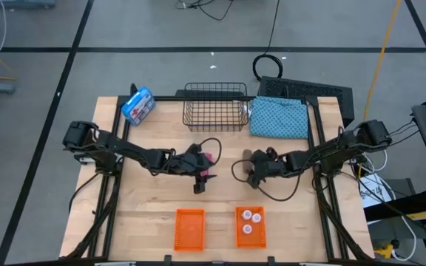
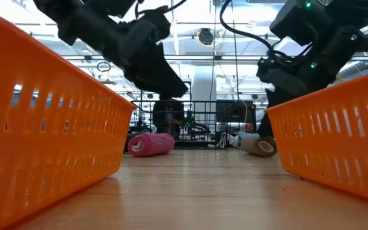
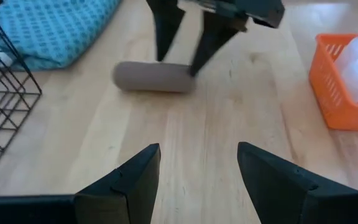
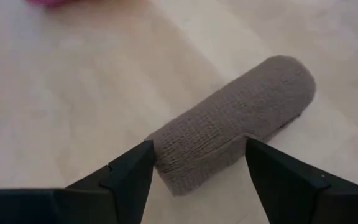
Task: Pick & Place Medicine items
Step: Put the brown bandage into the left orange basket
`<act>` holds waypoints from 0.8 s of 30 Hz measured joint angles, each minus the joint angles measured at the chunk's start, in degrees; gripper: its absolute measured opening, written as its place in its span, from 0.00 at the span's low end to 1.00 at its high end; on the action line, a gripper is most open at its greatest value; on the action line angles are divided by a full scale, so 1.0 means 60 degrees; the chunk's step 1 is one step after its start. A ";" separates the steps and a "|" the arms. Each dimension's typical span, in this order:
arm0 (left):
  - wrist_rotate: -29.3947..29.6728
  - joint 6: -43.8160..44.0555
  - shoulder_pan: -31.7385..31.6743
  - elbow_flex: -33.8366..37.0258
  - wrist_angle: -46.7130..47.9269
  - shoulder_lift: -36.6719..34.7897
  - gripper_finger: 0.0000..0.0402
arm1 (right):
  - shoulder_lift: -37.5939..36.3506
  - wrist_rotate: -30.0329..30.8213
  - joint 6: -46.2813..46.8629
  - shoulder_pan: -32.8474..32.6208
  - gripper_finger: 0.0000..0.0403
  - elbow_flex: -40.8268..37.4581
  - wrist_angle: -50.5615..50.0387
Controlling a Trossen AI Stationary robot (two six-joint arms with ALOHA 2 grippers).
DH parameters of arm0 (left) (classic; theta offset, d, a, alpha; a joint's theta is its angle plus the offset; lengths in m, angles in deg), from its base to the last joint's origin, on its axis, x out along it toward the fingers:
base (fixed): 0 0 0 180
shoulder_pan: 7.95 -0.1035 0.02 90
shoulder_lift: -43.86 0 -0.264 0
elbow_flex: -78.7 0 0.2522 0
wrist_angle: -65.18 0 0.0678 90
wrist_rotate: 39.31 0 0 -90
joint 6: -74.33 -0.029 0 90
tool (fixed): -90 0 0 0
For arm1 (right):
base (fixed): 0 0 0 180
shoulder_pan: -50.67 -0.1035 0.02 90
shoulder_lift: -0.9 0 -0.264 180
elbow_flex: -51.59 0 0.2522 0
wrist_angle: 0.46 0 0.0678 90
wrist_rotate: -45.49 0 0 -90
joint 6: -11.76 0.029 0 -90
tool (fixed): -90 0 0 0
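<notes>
A brown oblong piece (image 4: 235,124) lies on its side on the wooden table, and my right gripper (image 4: 197,149) stands open over its near end. The left wrist view shows the same piece (image 3: 154,78) below those fingers. A pink piece (image 2: 151,144) lies on the table under my left gripper (image 1: 207,167), which hovers open (image 3: 197,152) with nothing between its fingers. Three white round bottles (image 1: 248,219) sit in the right orange basket (image 1: 237,235). My right gripper has one finger (image 4: 126,171) on each side of the brown piece's near end (image 4: 185,162). It comes slanting down from above, with the fingers across the piece. The piece lies flat on the table. I cannot tell whether the fingers touch it.
A black wire basket (image 1: 214,106), a blue patterned cloth (image 1: 279,118) and a blue-and-white package (image 1: 138,105) line the far edge. A second orange basket (image 1: 189,227) stands at the near edge, left of the one with the bottles. Bare wood lies between the grippers and the baskets.
</notes>
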 joint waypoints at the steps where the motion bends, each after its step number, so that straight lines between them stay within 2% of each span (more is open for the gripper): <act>1: 0.0000 0.0010 0.0000 0.0000 -0.0093 0.0112 0.56 | -0.0002 0.0258 0.0114 0.0026 0.61 0.0003 -0.0009; 4: -0.0002 0.0029 0.0000 0.0004 -0.0360 0.0371 0.56 | 0.0154 0.0861 0.0427 0.0142 0.61 0.0003 -0.0087; 7: -0.0004 0.0033 0.0000 0.0004 -0.0596 0.0499 0.56 | 0.0258 0.0888 0.0502 0.0254 0.61 -0.0046 -0.0203; 15: -0.0009 0.0219 0.0000 0.0004 -0.0507 0.0513 0.56 | 0.0358 -0.1069 0.0641 0.0307 0.61 -0.0430 -0.1260; 19: -0.0007 0.0230 0.0000 0.0004 -0.0520 0.0510 0.56 | 0.0151 -0.1095 0.0969 0.0240 0.61 -0.0438 -0.1833; 24: -0.0005 0.0180 -0.0015 0.0004 -0.0609 0.0510 0.56 | 0.0116 -0.1043 0.0806 0.0239 0.61 -0.0475 -0.0887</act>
